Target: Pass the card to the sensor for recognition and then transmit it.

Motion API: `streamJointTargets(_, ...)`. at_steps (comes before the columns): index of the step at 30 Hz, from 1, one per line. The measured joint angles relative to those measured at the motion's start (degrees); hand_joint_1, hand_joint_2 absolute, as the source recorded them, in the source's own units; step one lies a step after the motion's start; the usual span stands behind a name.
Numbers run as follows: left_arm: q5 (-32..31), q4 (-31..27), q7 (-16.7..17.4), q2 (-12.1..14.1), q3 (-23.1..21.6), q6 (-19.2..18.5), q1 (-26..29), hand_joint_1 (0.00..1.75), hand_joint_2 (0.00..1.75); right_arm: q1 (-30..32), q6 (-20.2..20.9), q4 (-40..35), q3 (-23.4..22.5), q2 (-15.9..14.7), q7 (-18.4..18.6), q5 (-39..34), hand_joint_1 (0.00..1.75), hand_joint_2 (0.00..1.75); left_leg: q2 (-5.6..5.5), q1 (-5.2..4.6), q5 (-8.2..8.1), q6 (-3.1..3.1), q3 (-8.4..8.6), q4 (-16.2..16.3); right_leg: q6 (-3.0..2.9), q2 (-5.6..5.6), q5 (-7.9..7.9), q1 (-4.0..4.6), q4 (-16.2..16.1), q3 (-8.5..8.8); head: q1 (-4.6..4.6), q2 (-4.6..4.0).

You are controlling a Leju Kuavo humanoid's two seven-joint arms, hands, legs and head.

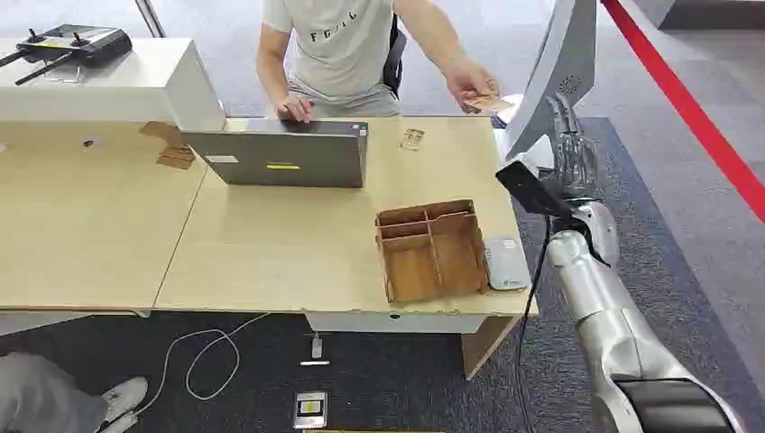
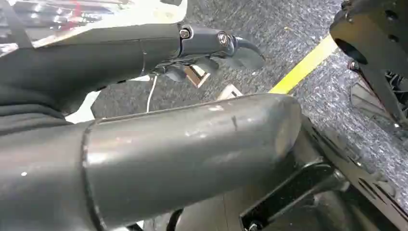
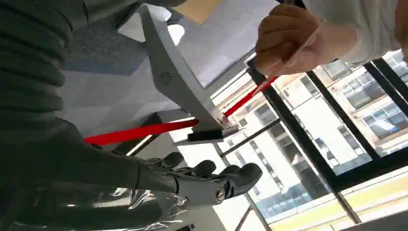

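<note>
Tan card [image 1: 488, 104] is held in the person's hand [image 1: 471, 83] beyond the table's [image 1: 271, 262] far corner. It is judged thin, stiff, light: pinch the free edge. Right hand [image 1: 570, 153] empty, fingers apart; left hand [image 2: 211, 48] fingers curled, empty.

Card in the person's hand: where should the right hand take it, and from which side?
Probably the free edge of the card sticking out past the person's hand toward the right hand. Held about flat, so pinch top and bottom faces, approaching from the robot's side.
</note>
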Motion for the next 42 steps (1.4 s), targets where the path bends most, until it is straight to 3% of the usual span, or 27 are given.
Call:
streamJointTargets(14, -0.9, 0.0, -0.2, -0.5, -1.4, -1.0, -1.0, 0.0, 0.0, -8.9, -1.7, 9.2, 6.2, 7.8, -0.3, 3.3, 0.0, 1.75, 0.01, 0.0, 0.0, 0.0, 0.0, 0.0, 0.0, 0.0, 0.0, 0.03, 0.0, -0.02, 0.02, 0.0)
streamJointTargets(28, -1.0, 0.0, 0.8, -0.5, -1.9, -1.0, -1.0, 0.0, 0.0, -9.5, -2.4, 13.6, 8.0, 9.1, 0.1, 4.1, 0.0, 1.75, 0.01, 0.0, -0.01, 0.01, 0.0, 0.0, 0.0, 0.01, 0.0, 0.03, 0.0, -0.03, 0.02, 0.0)
streamJointTargets(29, -1.0, 0.0, 0.8, -0.5, -2.0, -1.0, -1.1, 0.0, 0.0, -9.5, -2.4, 14.0, 8.0, 9.1, 0.1, 4.1, 1.62, 1.75, 0.01, 0.0, -0.01, 0.01, 0.0, 0.0, 0.0, 0.01, 0.0, 0.03, 0.0, -0.03, 0.02, -0.02)
streamJointTargets(30, -1.0, 0.0, 0.8, -0.5, -2.1, -1.0, -1.1, 0.0, 0.0, -9.5, -2.4, 14.2, 8.1, 9.1, 0.1, 4.1, 1.75, 1.75, 0.01, 0.0, -0.01, 0.01, 0.0, 0.0, 0.0, 0.01, 0.0, 0.03, 0.0, -0.03, 0.04, 0.0)
streamJointTargets(42, -0.8, 0.0, 0.7, -0.5, -2.8, -1.0, -1.2, 0.0, 0.0, -9.5, -2.8, 15.9, 8.1, 9.0, -1.4, 3.8, 1.75, 1.75, 0.01, 0.0, -0.01, 0.01, -0.01, 0.0, 0.0, 0.01, 0.0, 0.03, 0.0, -0.03, 0.02, 0.0)
